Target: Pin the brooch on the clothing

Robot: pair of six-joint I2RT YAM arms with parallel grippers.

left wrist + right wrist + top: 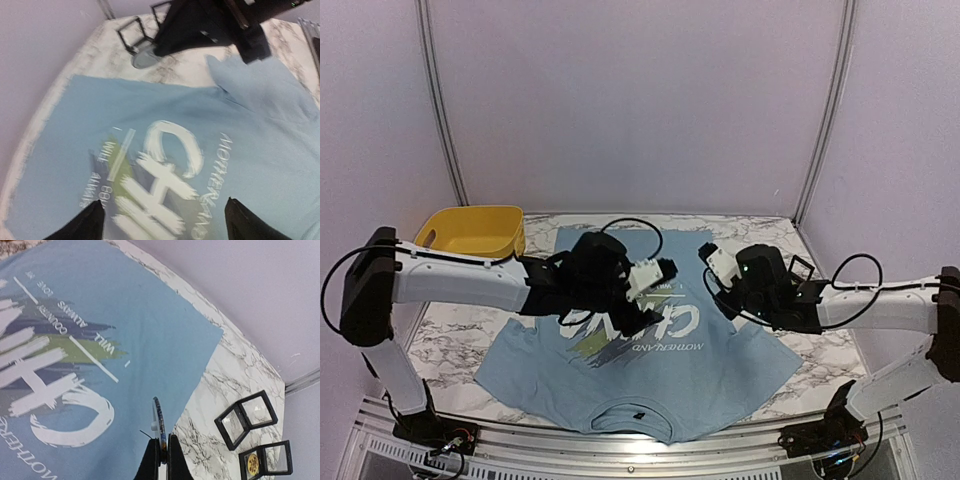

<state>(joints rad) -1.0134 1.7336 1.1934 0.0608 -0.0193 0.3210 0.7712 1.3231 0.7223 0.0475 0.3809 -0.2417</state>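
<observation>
Currently looks like the approach step: right hand (161,452) clamped shut on the brooch (158,420) (edge-on, pin wire showing) over the T-shirt (720,370) lying flat on the tabletop (450,340), left hand (164,207) wide open, empty above the print; next, pin into fabric.

The T-shirt (720,370) lay spread flat on the surface (450,340), its collar at 6 o'clock toward the arm bases and its hem at 12. A bin (510,240) sat off the cloth at 10 o'clock, in the far left corner. Two frame boxes (246,418) stood side by side on the bare surface at 2 o'clock, past the shirt's edge. One had a small disc (253,463) in it. The left claw (655,285) hung over the shirt's middle. At 3 o'clock of it, the right claw (163,450) gripped the brooch (158,422) above the cloth near that edge.
</observation>
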